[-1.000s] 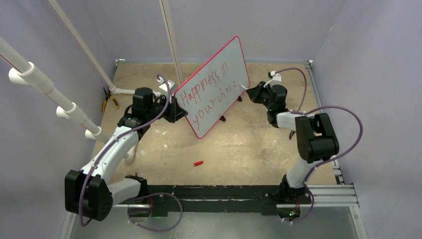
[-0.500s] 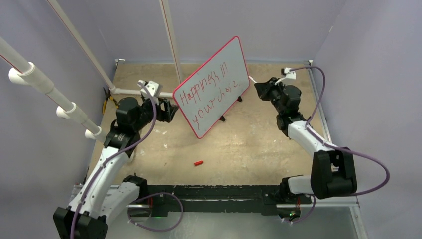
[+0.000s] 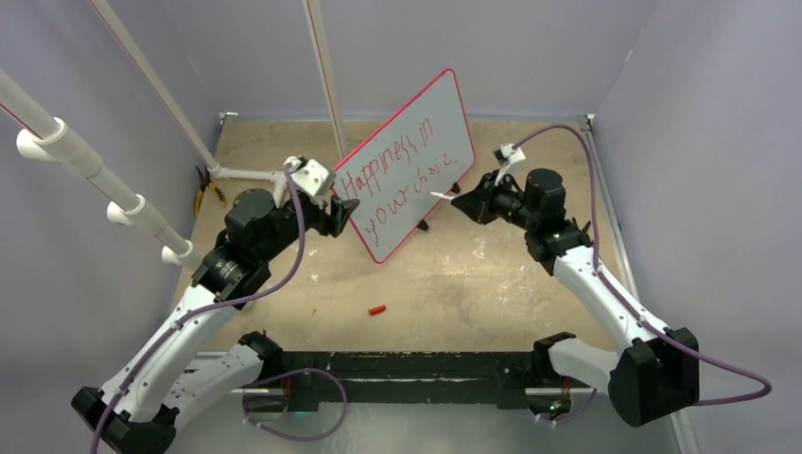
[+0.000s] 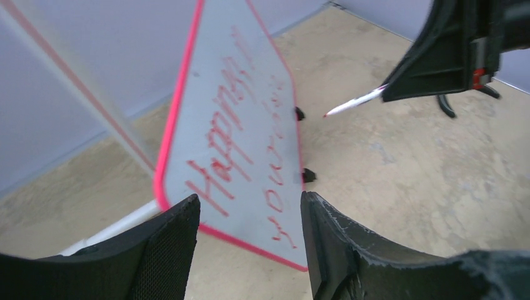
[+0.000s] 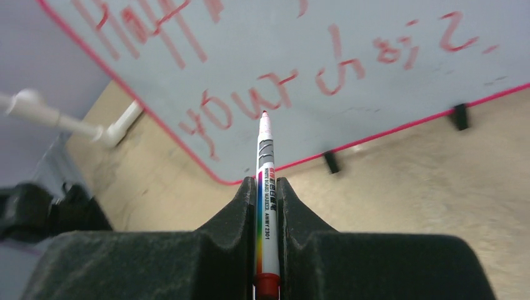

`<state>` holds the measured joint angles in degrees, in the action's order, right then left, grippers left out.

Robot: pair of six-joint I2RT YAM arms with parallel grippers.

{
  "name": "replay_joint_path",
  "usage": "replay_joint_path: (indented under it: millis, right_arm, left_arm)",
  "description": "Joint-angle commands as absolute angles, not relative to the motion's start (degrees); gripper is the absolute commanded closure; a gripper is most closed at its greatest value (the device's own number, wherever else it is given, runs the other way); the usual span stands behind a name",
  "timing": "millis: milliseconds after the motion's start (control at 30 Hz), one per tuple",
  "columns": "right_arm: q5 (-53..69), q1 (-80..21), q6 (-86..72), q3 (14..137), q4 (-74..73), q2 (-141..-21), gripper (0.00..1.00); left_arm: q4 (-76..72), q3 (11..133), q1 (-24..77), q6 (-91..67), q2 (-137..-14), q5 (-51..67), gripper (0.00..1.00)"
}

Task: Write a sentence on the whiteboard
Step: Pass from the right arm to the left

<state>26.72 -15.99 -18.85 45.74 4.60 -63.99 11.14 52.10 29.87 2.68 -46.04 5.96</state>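
Pipes: white pipes [image 3: 71, 156] slant down the upper left of the top view.
Tool: a yellow-handled tool [image 3: 203, 197] lies at the left edge of the table [image 3: 473, 274]; it is too small to name.
Left gripper: the left gripper [image 3: 345, 210] sits left of centre, close to the board's lower left edge. In its wrist view [image 4: 249, 209] the fingers stand spread with nothing between them, and the board shows beyond the gap.
Red piece: a small red piece [image 3: 378, 309] lies alone on the table, lower centre.
Whiteboard: the whiteboard [image 3: 440, 113] [image 4: 215, 37] [image 5: 406, 94] stands on edge on black feet [image 5: 330, 162], upper centre of the top view, slanting up to the right.
Sentence: the sentence [image 3: 402, 180] [image 4: 231, 144] [image 5: 250, 103] is red lettering in two slanted lines, "Happiness in" over "your cho.."; the last letters are unclear.
Marker: the marker [image 3: 441, 197] [image 5: 265, 150] has its red tip aimed at the lower line. The left wrist view shows a gap between tip and board.
Right gripper: the right gripper [image 3: 463, 201] [image 5: 267, 187], right of centre, has its fingers pressed onto the marker's barrel.
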Motion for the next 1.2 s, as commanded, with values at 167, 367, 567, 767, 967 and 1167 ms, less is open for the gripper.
replay_joint_path:
  millis: [167,367,567,767,967,1167]
  right_arm:
    - [41.23,-19.86,-10.74,49.81,-8.24,-62.27,1.00]
    - [43.03,-25.45,-6.20,52.47,-12.44,-64.67,1.00]
    - [41.89,-30.36,-3.80,54.28,-14.48,-67.23,1.00]
    - [44.82,-30.79,-3.55,55.96,-14.96,-66.95,1.00]
    - [47.54,-31.91,-2.61,57.49,-16.70,-67.49,1.00]
    - [47.81,-33.07,-1.74,58.51,-18.23,-68.60,1.00]
  left_arm:
    - [16.42,60.50,41.69,5.61,-55.41,18.99,0.41]
    - [14.19,58.24,45.61,4.98,-63.27,30.06,0.38]
    - [14.50,56.14,46.04,6.91,-66.31,27.04,0.36]
    - [17.11,54.19,46.14,8.44,-67.55,26.09,0.37]
    - [15.75,53.19,46.11,8.01,-68.01,25.01,0.39]
    - [15.14,53.32,46.14,7.26,-68.86,27.05,0.50]
